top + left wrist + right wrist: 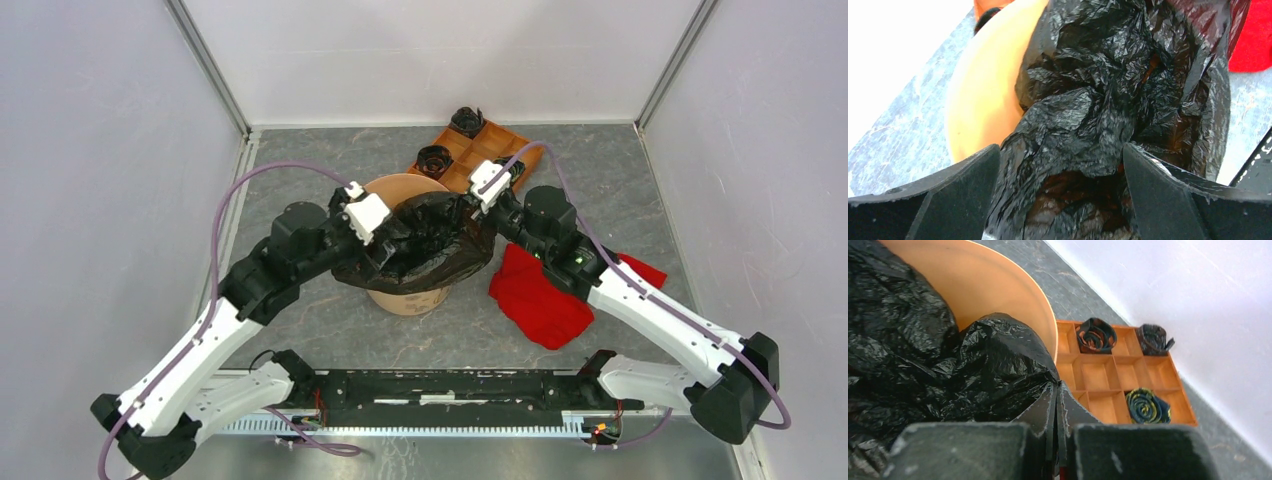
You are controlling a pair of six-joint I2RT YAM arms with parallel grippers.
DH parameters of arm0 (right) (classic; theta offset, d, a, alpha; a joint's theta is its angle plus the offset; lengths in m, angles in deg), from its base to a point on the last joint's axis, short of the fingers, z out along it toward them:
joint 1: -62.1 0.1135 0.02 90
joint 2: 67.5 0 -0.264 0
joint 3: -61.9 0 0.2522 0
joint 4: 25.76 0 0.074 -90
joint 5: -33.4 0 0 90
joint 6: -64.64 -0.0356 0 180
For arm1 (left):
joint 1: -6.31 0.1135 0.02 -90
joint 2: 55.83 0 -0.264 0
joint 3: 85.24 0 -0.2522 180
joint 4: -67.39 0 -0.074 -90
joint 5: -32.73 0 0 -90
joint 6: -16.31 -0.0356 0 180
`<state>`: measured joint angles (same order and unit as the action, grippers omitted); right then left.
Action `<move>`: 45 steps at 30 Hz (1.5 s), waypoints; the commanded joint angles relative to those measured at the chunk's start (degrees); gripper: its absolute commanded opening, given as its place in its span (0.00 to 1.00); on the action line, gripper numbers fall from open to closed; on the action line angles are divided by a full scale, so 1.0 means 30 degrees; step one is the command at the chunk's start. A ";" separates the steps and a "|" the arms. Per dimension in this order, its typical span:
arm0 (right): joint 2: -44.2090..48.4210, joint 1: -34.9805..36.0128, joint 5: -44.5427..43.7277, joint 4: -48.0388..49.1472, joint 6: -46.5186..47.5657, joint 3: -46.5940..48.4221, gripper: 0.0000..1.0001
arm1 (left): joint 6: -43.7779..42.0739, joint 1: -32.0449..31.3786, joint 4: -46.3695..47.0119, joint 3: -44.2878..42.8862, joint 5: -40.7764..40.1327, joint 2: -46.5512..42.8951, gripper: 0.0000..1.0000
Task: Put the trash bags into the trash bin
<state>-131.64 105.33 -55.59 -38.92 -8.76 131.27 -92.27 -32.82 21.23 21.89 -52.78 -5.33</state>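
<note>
At the middle of the table, seen from above, the bin (pixel 405 298) stands upright with the bag (pixel 425 245) draped over its mouth, spilling over the near and left rim and not yet pushed down inside. The left gripper (pixel 365 215) sits at the bag's left edge and the right gripper (pixel 488 186) at its right edge. The film looks drawn between them, probably so the sack stays spread over the opening. A red cloth (pixel 540 295) lies to the right of the bin, under the right arm. A tray (pixel 505 145) lies behind it, with rolls (pixel 434 158) in three compartments.

In the left wrist view, the left gripper (pixel 1060 150) has its jaws spread wide. The bag (pixel 1098 85) bulges into the gap, and as far as I can tell it is not squeezed. The bin (pixel 988 95) shows bare on the left, so the sack covers only part of the mouth.

In the right wrist view, the right gripper (pixel 1057 390) is clenched, its tips pinching a fold at the bag's (pixel 908 340) edge just beside the bin's (pixel 998 295) far rim. That grip seems to anchor this side of the sack. Beyond it the tray (pixel 1108 375) holds three rolls (pixel 1095 335).

No brand, label or lettering can be read in any view.
</note>
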 commanded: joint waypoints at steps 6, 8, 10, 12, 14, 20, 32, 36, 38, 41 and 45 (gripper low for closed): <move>0.1176 -0.0449 -0.0702 0.2633 -0.6364 -0.0895 0.00 | 0.3534 -0.0021 -0.0022 -0.1474 -0.2579 -0.1889 1.00; 0.1062 -0.0439 -0.0380 0.2503 -0.6656 -0.0583 0.00 | 0.3472 -0.0021 -0.0531 -0.1724 -0.1919 -0.1386 1.00; 0.0961 -0.0470 -0.0386 0.2336 -0.6734 -0.0278 0.00 | 0.3359 -0.0022 -0.0538 -0.1648 -0.1934 -0.0984 1.00; 0.0960 -0.0449 -0.0393 0.2221 -0.6764 -0.0091 0.00 | 0.3047 -0.0021 -0.0304 -0.1578 -0.1718 -0.0722 1.00; 0.1025 -0.0467 -0.0650 0.2064 -0.6779 0.0056 0.00 | 0.2403 -0.0021 -0.0282 -0.1593 -0.0701 -0.0539 1.00; 0.1145 -0.0556 -0.0536 0.2269 -0.6841 -0.0065 0.00 | -0.0145 -0.0022 0.0172 -0.0333 0.2251 -0.1582 1.00; 0.1250 -0.0552 0.0335 0.2702 -0.7152 -0.0228 0.00 | -0.1381 -0.0021 0.1863 -0.0764 0.1504 0.1187 0.74; 0.1366 -0.0594 0.0093 0.2673 -0.7114 -0.0228 0.00 | -0.1551 -0.0021 0.1854 -0.0719 0.1507 0.1439 0.58; 0.1397 -0.0609 -0.0080 0.2727 -0.7144 -0.0297 0.00 | -0.1567 -0.0021 0.2015 -0.0724 0.0967 0.1445 0.46; 0.1297 -0.0740 -0.0821 0.2687 -0.7388 -0.0374 0.00 | -0.0830 -0.0021 0.3006 -0.0706 -0.1122 0.1350 0.10; 0.1080 -0.1126 -0.1300 0.2825 -0.7588 -0.0727 0.00 | 0.3031 0.0022 0.4730 -0.0988 -0.5382 0.1431 0.02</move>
<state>-128.71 103.05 -57.03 -33.11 -30.35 128.80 -92.95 -32.82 27.79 21.45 -56.65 -0.39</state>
